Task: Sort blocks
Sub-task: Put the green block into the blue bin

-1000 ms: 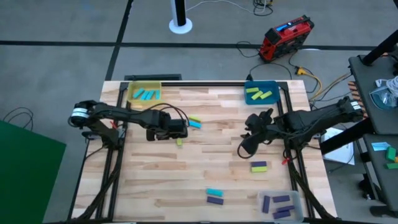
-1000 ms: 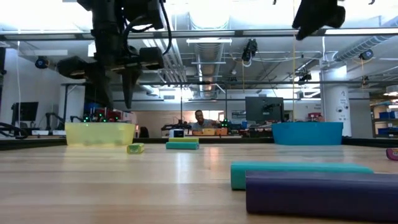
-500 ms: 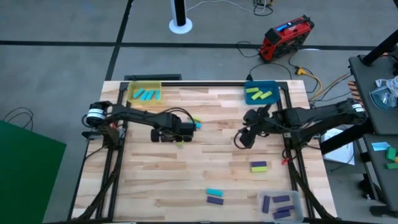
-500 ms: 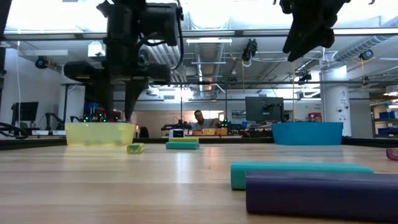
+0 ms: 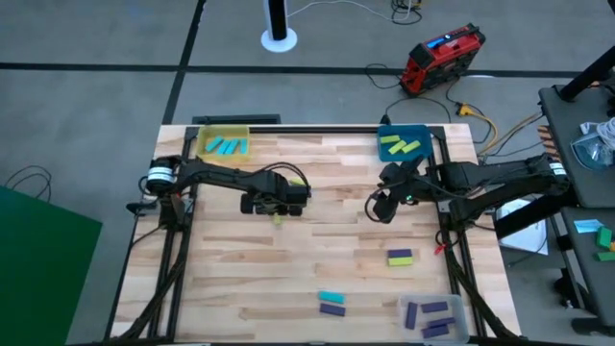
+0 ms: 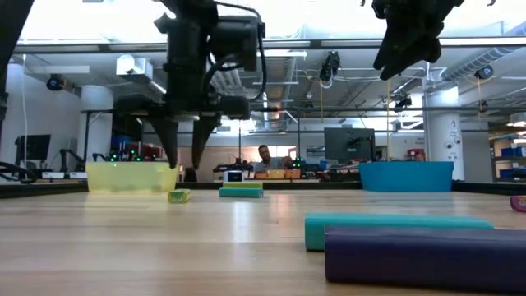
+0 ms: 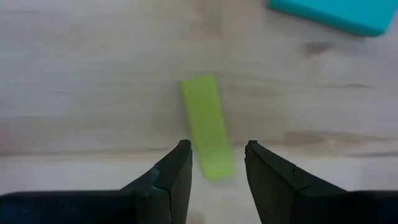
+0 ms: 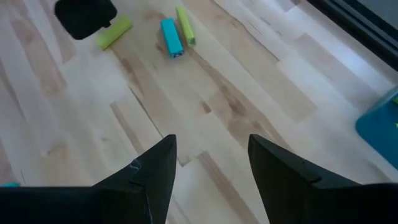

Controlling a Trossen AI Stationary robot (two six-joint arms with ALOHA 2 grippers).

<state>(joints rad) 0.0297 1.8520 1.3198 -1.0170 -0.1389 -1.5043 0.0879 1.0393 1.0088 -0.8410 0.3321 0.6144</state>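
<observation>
The sorting looks roughly half done, going by how things lie: the yellow tray (image 5: 223,144) at the far left corner holds cyan blocks (image 5: 227,146); the blue tray (image 5: 404,142) at the far right holds yellow-green ones (image 5: 402,146); the clear tray (image 5: 432,315) at the near right holds purple bars (image 5: 430,313). Still loose on the table (image 5: 317,259) are a yellow-green block (image 7: 208,126) under the left arm, a cyan one (image 5: 302,192) just beside it with another green against it, a stacked green-and-purple pair (image 5: 400,257) toward the right, and a cyan and a purple bar (image 5: 332,304) near the front edge. The left gripper (image 7: 216,163) hangs over that loose green block with its fingers apart, straddling its near end — not yet clamped (so this pick seems the step in hand); the right gripper (image 8: 211,158) hovers above bare wood right of centre, fingers spread and holding nothing.
</observation>
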